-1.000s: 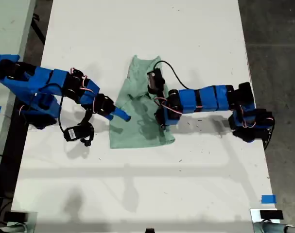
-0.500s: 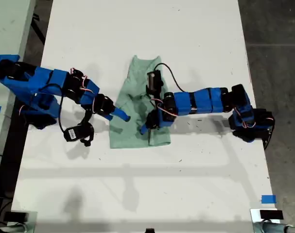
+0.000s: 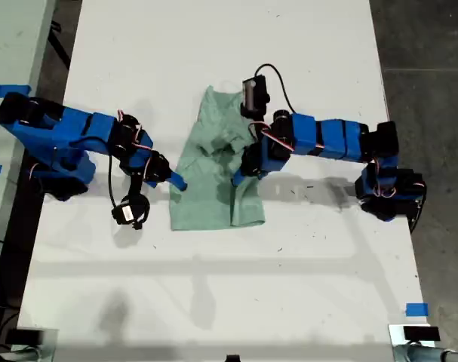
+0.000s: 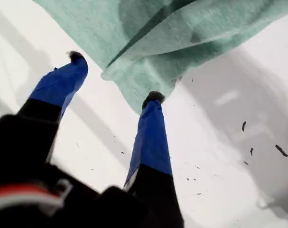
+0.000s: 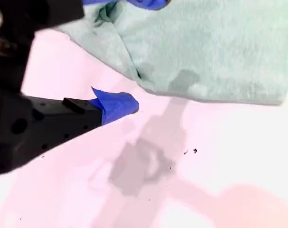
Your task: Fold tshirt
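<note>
drawn back across the tshirt (image 3: 206,200), my first gripper (image 4: 115,78) gapes.

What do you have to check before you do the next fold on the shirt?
1. My first gripper is open: ok, its jaws stand apart, one fingertip at the shirt's edge.
2. My second gripper is open: ok.
3. Cloth sits between my second gripper's jaws: cannot tell.
4. The side toward the exterior view's right is folded in: ok, a layer lies doubled over.
5. The shirt lies smooth: not ok, its middle is bunched and wrinkled.
6. The whole shirt is on the table: ok.
</note>
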`<action>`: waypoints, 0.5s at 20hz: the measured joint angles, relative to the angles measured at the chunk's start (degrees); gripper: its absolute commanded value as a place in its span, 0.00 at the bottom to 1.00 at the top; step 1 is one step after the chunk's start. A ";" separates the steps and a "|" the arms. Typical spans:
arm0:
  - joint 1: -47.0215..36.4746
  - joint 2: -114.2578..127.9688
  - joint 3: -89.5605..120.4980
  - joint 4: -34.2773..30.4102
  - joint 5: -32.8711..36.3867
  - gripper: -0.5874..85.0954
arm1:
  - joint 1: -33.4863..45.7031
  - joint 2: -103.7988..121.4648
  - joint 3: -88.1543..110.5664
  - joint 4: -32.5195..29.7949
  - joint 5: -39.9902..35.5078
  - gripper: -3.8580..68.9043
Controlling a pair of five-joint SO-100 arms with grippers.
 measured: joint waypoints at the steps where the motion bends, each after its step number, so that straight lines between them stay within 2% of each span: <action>1: 0.00 -2.72 -0.88 0.97 0.00 0.38 | 0.00 0.09 0.00 0.26 -1.32 0.37; 4: -0.88 -13.10 -7.03 6.94 0.53 0.38 | 0.09 0.18 1.23 0.62 -3.69 0.36; 10: -1.85 -15.21 -11.07 8.26 1.58 0.38 | 0.62 0.44 2.29 0.70 -5.10 0.36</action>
